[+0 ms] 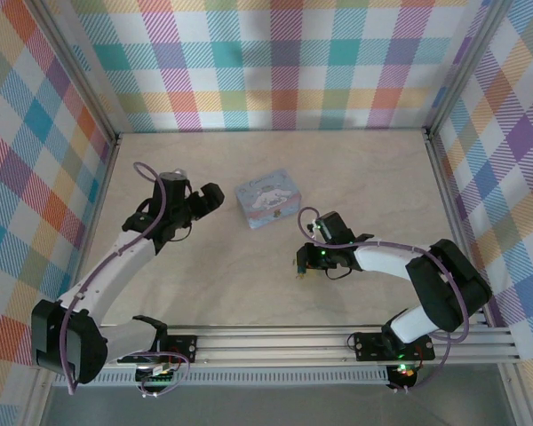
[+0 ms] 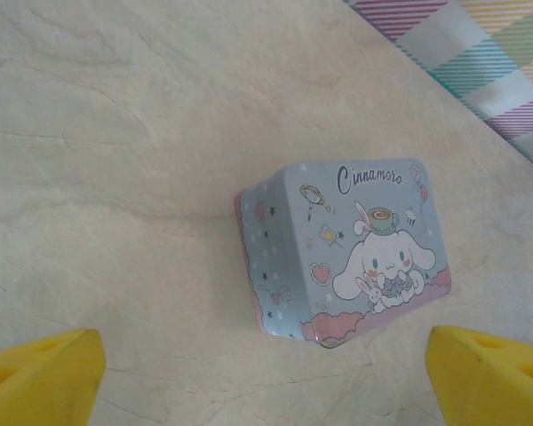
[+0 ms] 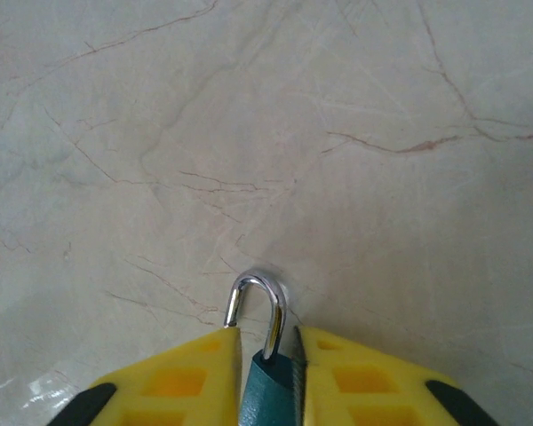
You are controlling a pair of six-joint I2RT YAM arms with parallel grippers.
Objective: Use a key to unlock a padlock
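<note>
Yellow fingers (image 3: 186,377) of the right gripper (image 3: 268,346) are clamped on the padlock (image 3: 265,383). Its teal-blue body is pinched between them, and the silvery shackle (image 3: 256,302) pokes out past the tips, close over the marbled table (image 3: 338,133). Whether the shackle is latched I cannot tell. From the top view the right gripper (image 1: 302,264) sits near the middle of the table (image 1: 373,169), its arm bent in from the right. The tin (image 1: 268,199) lies farther back and a little to the left, apart from that gripper. The left gripper (image 1: 215,195) hangs just left of the tin, pointing toward it. In its wrist view the fingers (image 2: 44,368) stand wide apart with nothing between them — the tin (image 2: 346,248) rests ahead on the bare tabletop, printed lid up.
</note>
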